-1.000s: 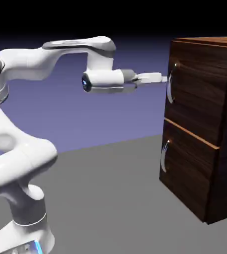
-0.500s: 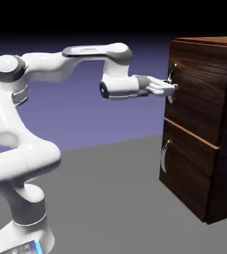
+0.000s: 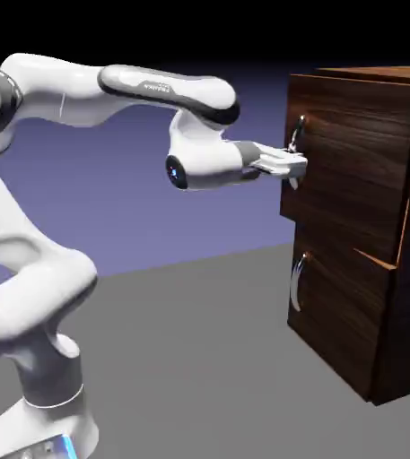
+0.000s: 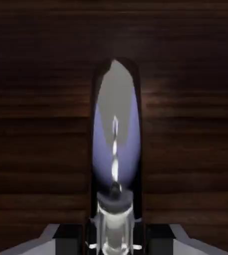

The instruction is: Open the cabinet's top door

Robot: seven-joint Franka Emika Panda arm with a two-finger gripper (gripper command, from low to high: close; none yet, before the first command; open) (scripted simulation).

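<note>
Exterior view first: you had the cabinet (image 3: 370, 224) standing upright at the right side, its long axis vertical and its dark wood-grain front turned toward the arm on the left. Its right side ran out of the picture, so you could not see its full width.

Your top door (image 3: 347, 166) sat in the upper half of that front and stood out from the cabinet body. Its near face was ahead of the lower panel (image 3: 338, 309), and a lighter wood edge showed at its right side where it had left the frame. The lower panel lay flush and closed.

You had the gripper (image 3: 293, 164) reaching level from the left, closed narrow on the top door's handle (image 3: 296, 148). That handle was a curved silver bar with its long axis vertical; in this view the fingers covered its middle, and only its ends showed above and below them. The lower handle (image 3: 296, 280) hung free, well apart from the gripper.

From the hand view you saw the same handle (image 4: 114, 149) large and upright in the middle, a glossy bar mirroring violet and grey, with the door's wood grain (image 4: 41, 124) filling nearly everything behind it. The fingertips (image 4: 68, 234) showed only as dark and grey shapes at the bottom edge, pressed in on either side of the bar's foot.

You could not see into the cabinet from either view, so whatever it held behind the door could not be told.
</note>
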